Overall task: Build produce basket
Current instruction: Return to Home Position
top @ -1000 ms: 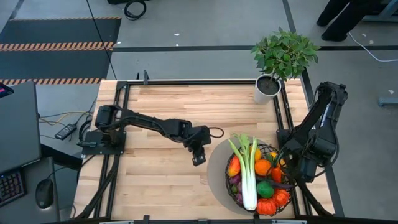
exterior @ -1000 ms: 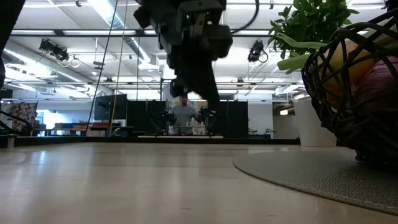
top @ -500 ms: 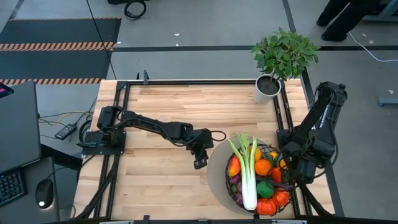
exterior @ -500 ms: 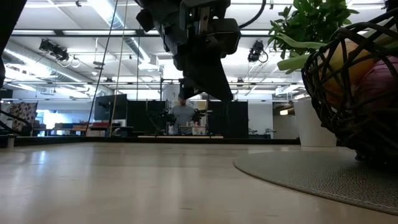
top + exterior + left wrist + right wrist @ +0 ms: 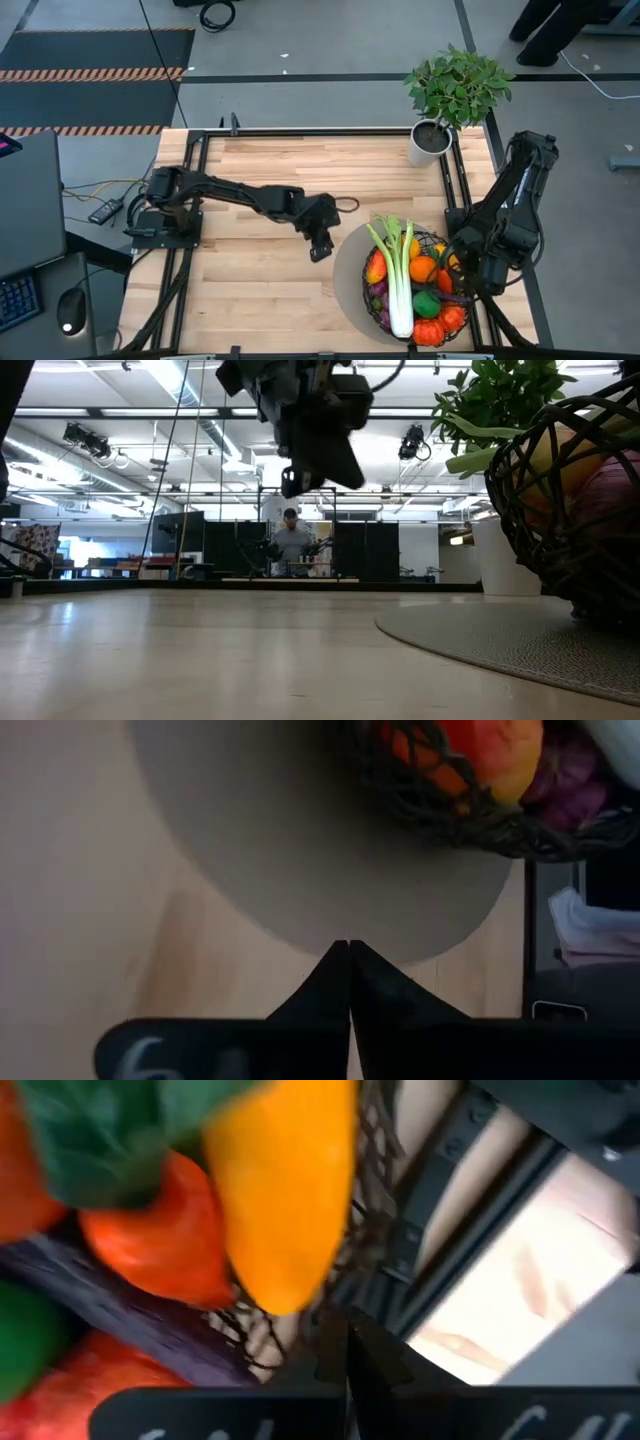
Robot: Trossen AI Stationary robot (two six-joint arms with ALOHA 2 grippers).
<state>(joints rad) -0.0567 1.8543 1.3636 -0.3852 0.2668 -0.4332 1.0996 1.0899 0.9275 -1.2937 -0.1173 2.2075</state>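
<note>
The dark wire basket stands on a round grey mat at the table's near right. It is heaped with produce: a green-white leek lies across oranges, peppers and small pumpkins. My left gripper hangs shut and empty above the table, just left of the mat's edge; in its wrist view the mat and basket lie ahead. My right gripper is shut at the basket's right rim, close to the mesh and a yellow pepper. My right gripper is shut right beside the basket's right rim wire, coming from the table's right. I cannot tell whether its fingertips touch the wire.
A leafy plant in a white pot stands at the far right corner. Black frame rails run along the table's sides. Bare wood lies to the left of the mat. A person stands far behind the table.
My left gripper has risen slightly, staying shut. The basket, its produce and the right arm have kept still.
</note>
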